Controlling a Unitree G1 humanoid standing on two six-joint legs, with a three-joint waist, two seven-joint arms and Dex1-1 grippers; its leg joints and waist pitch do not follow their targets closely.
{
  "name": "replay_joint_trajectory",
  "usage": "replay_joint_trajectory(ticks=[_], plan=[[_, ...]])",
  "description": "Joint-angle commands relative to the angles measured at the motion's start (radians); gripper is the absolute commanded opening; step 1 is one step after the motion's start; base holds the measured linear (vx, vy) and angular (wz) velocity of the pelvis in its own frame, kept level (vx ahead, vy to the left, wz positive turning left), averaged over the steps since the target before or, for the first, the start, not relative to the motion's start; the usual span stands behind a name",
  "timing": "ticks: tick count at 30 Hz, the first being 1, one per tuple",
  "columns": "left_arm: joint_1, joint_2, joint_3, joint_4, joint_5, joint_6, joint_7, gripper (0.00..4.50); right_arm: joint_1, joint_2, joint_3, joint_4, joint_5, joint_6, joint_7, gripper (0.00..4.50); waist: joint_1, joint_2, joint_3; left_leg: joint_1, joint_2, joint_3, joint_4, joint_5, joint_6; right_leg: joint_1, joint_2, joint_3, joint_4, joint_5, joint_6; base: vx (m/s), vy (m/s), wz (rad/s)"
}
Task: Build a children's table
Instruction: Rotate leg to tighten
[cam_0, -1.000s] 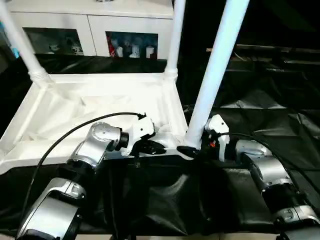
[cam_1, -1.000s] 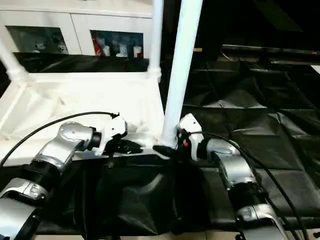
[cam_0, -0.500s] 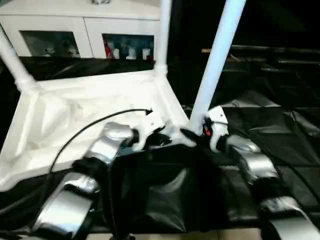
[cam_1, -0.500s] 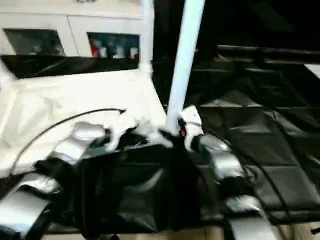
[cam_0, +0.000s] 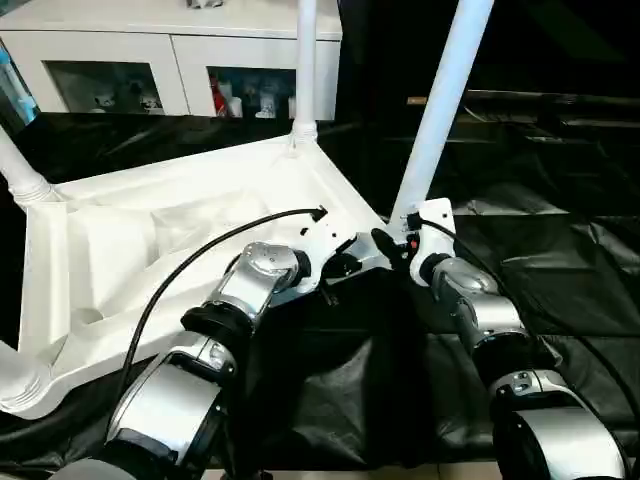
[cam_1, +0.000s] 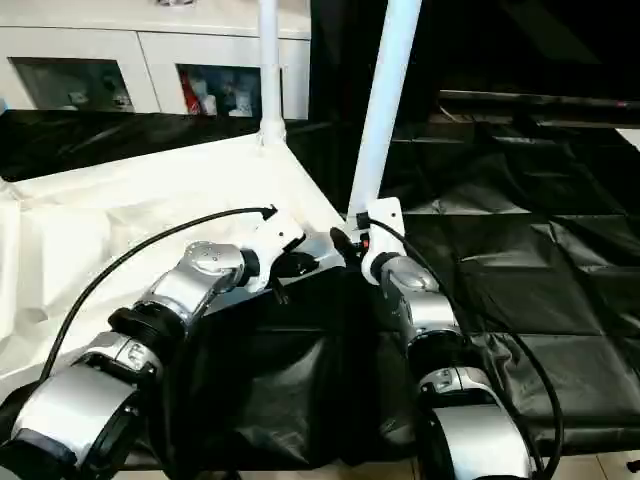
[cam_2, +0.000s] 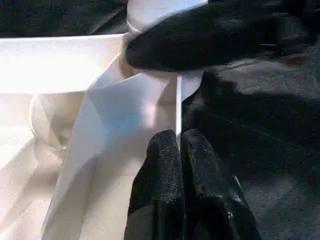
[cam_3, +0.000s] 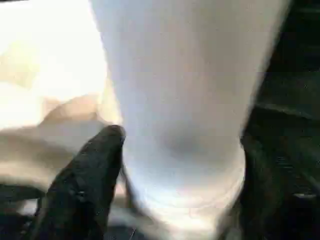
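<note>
The children's table (cam_0: 150, 225) lies upside down on black cloth, ribbed underside up. Its white legs stand up from the corner sockets: one at the back (cam_0: 304, 60), two at the left (cam_0: 17, 168), and one at the corner by my grippers. My left gripper (cam_0: 343, 265) is shut on the thin rim of the top beside that corner; in the left wrist view its fingers (cam_2: 165, 160) pinch the white edge. My right gripper (cam_0: 392, 243) is shut around the base of the leg at that corner, one finger (cam_3: 92, 180) on each side.
A white cabinet (cam_0: 180, 60) with glass doors stands behind the work table. Black cloth (cam_0: 560, 260) covers the work table to the right of the white top. A black cable (cam_0: 200, 265) arcs over my left forearm.
The white table has swung: its near corner with the held leg has moved away from me, and the back leg now stands further left. Both grippers moved with it, keeping their hold.
</note>
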Motion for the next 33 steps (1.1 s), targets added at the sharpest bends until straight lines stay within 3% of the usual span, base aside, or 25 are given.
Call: replay_joint_trajectory(ticks=[1, 6, 10, 18, 23, 33], plan=[[0.015, 0.005, 0.018, -0.047, -0.034, -0.066, -0.045, 0.00, 0.038, 0.018, 0.080, -0.028, 0.012, 0.009, 0.152, 3.61, 0.002, -0.008, -0.063, 0.022, 0.065, -0.038, -0.073, -0.241, 0.032, 0.034, -0.085, 0.043, -0.084, -0.198, -0.201, 0.000, 0.000, 0.00], [0.048, 0.040, 0.007, -0.089, -0.051, -0.081, -0.151, 0.00, 0.070, -0.040, 0.111, -0.088, 0.014, 0.009, 0.287, 3.61, 0.001, -0.005, -0.063, 0.023, 0.066, -0.036, -0.071, -0.225, 0.042, 0.035, -0.082, 0.042, -0.079, -0.172, -0.224, 0.000, 0.000, 0.00], [0.087, 0.096, -0.002, -0.145, -0.094, -0.096, -0.310, 0.00, 0.126, -0.151, 0.134, -0.194, 0.022, 0.024, 0.437, 3.61, 0.010, -0.006, -0.064, 0.022, 0.069, -0.034, -0.071, -0.213, 0.048, 0.038, -0.079, 0.040, -0.073, -0.142, -0.233, 0.000, 0.000, 0.00], [0.138, 0.154, -0.018, -0.242, -0.126, -0.062, -0.472, 0.00, 0.202, -0.252, 0.174, -0.335, 0.043, 0.081, 0.616, 3.61, 0.025, -0.001, -0.062, 0.024, 0.073, -0.031, -0.069, -0.215, 0.050, 0.033, -0.080, 0.041, -0.072, -0.145, -0.242, 0.000, 0.000, 0.00], [0.158, 0.170, -0.019, -0.285, -0.139, -0.038, -0.522, 0.00, 0.213, -0.253, 0.167, -0.362, 0.066, 0.107, 0.635, 3.45, 0.029, -0.002, -0.061, 0.026, 0.073, -0.032, -0.071, -0.239, 0.031, 0.029, -0.082, 0.043, -0.076, -0.202, -0.230, 0.000, 0.000, 0.00], [0.167, 0.168, -0.016, -0.306, -0.130, -0.021, -0.507, 0.00, 0.229, -0.239, 0.183, -0.374, 0.065, 0.131, 0.631, 2.85, 0.033, -0.003, -0.064, 0.024, 0.070, -0.032, -0.068, -0.201, 0.036, 0.030, -0.080, 0.042, -0.070, -0.149, -0.230, 0.000, 0.000, 0.00]])
